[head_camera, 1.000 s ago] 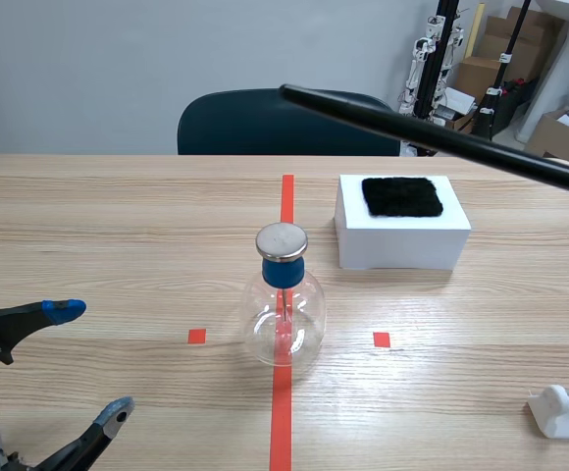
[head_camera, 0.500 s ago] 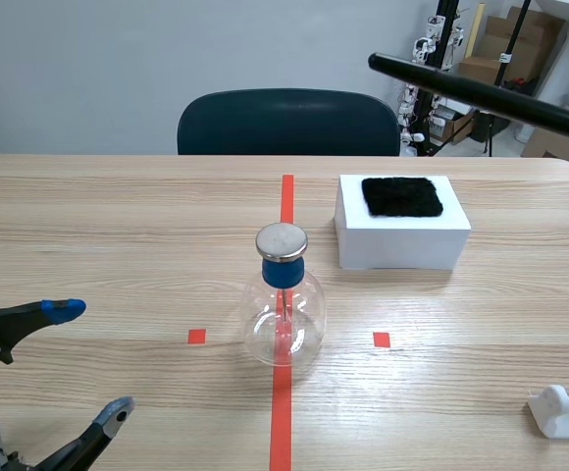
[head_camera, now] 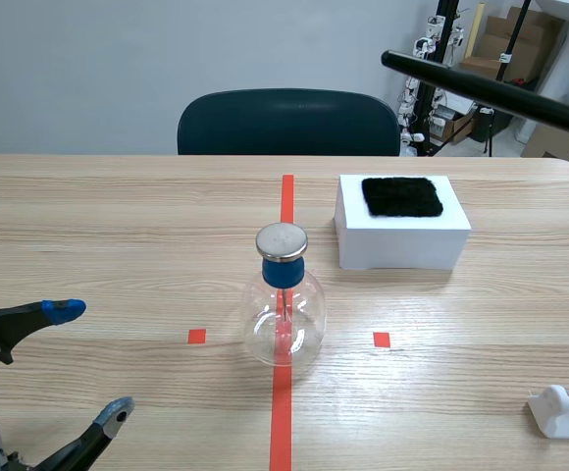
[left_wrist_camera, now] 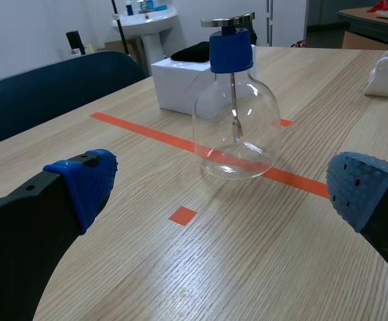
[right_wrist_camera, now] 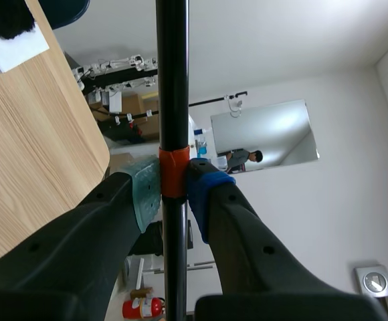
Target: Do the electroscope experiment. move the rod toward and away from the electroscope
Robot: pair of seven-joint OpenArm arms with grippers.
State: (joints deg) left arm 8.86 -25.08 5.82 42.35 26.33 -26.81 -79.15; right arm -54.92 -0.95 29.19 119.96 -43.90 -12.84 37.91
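The right gripper (right_wrist_camera: 174, 184) is clamping the smooth black rod (head_camera: 491, 93) at its orange band (right_wrist_camera: 172, 172), holding it high and well apart from the electroscope (head_camera: 284, 299). This is looking like the far end of 1 pass, with another approach likely remaining. The left gripper (head_camera: 90, 361) is sitting spread and empty. The electroscope is showing a round clear glass flask (head_camera: 284, 329), blue stopper (head_camera: 283, 273) and flat metal disc (head_camera: 282, 240).

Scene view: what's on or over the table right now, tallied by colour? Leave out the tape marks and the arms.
Black: 2, the rod and the cloth pad.
White: 2, the box under that pad and the small lump at the near right.
Clear glass: 1, the flask with a blue stopper.
Total: 5.
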